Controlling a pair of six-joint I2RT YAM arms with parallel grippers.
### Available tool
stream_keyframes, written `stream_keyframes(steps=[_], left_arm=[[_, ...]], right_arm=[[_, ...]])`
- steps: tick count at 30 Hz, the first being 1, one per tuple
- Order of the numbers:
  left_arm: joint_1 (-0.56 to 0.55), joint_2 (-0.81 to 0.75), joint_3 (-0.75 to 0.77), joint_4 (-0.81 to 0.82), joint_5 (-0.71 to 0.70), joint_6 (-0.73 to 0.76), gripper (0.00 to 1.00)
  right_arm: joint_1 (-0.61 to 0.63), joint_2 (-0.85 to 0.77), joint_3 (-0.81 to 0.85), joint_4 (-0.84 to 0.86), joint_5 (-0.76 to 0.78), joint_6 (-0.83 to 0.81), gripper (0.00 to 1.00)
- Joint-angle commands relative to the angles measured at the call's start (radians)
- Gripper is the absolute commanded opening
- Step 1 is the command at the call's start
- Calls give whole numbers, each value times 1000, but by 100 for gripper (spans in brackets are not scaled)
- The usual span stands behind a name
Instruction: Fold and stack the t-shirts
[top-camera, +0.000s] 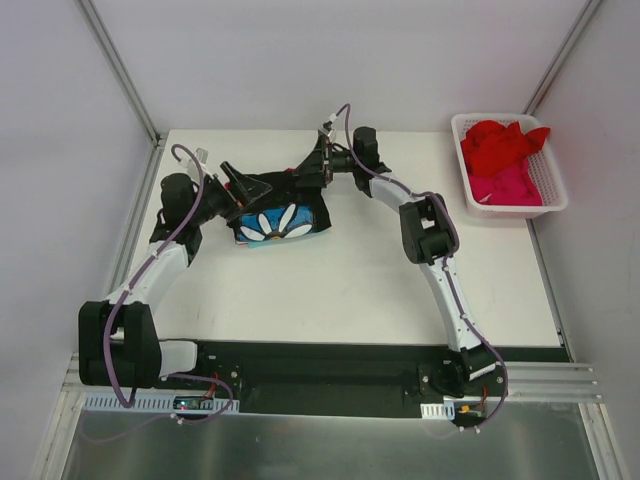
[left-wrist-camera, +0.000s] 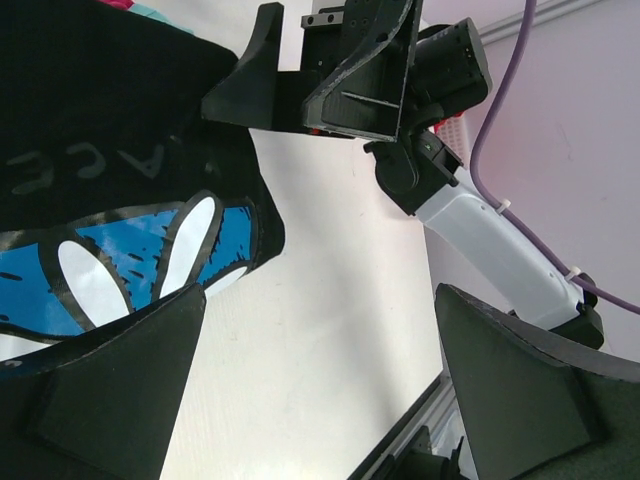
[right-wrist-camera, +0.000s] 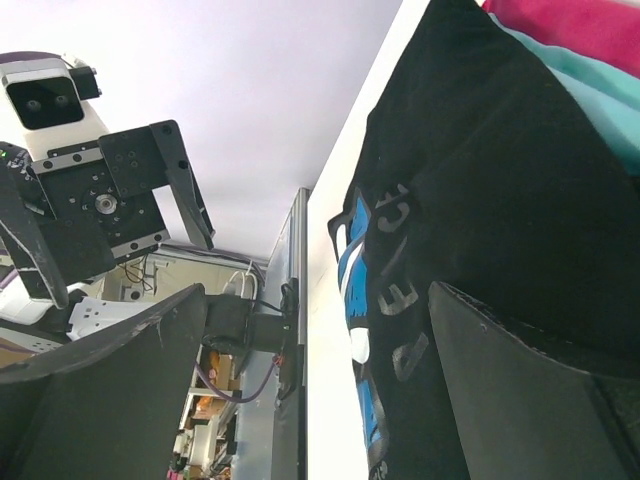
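Observation:
A folded black t-shirt (top-camera: 277, 212) with a white-and-blue flower print lies at the back middle of the table. It rests on a teal layer (right-wrist-camera: 592, 92) and a pink one (right-wrist-camera: 585, 22). My left gripper (top-camera: 236, 187) hovers at the shirt's left edge, open, with nothing between its fingers (left-wrist-camera: 120, 390). My right gripper (top-camera: 306, 172) hangs at the shirt's back right corner, open, with one finger (right-wrist-camera: 530, 400) over the black cloth (right-wrist-camera: 480, 200). The left wrist view shows the flower print (left-wrist-camera: 110, 260) and the right gripper (left-wrist-camera: 350, 70) beyond it. Red (top-camera: 500, 143) and pink (top-camera: 508, 186) t-shirts fill the basket.
A white slotted basket (top-camera: 556, 178) stands at the table's back right corner. Metal frame posts run along the left and right table edges. A black base rail (top-camera: 320, 362) lies along the near edge.

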Motion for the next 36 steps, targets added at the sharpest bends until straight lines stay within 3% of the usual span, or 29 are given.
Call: stream_keyframes(steps=[1, 7, 10, 11, 13, 14, 15, 19, 24, 27, 36], left_arm=[[-5, -49, 2, -4, 17, -3, 99], [-58, -56, 5, -29, -3, 34, 99], [-88, -36, 20, -98, -43, 97, 99], [-105, -19, 29, -116, -54, 115, 99], [-123, -4, 61, -205, -103, 167, 99], [-129, 10, 70, -228, -120, 181, 99], [-146, 18, 96, -275, -134, 195, 99], [-209, 95, 187, -392, -270, 261, 99], [-287, 259, 308, -471, -376, 264, 99], [-338, 341, 375, -490, -433, 267, 99], [-407, 521, 592, -697, -649, 367, 99]], right_arm=[[-11, -136, -55, 87, -36, 12, 96], [-70, -408, -372, 63, 14, -3, 96], [-106, -547, -518, -43, 52, -114, 96], [-116, -575, -529, -127, 66, -182, 96], [-135, -652, -525, -522, 164, -384, 96], [-136, -664, -456, -715, 233, -619, 96], [-127, -672, -415, -1023, 379, -714, 96], [-106, -722, -371, -1368, 751, -847, 96], [-98, -848, -543, -1410, 1060, -816, 96], [-98, -914, -658, -1407, 1144, -785, 96], [-98, -1069, -796, -1424, 1163, -758, 96]])
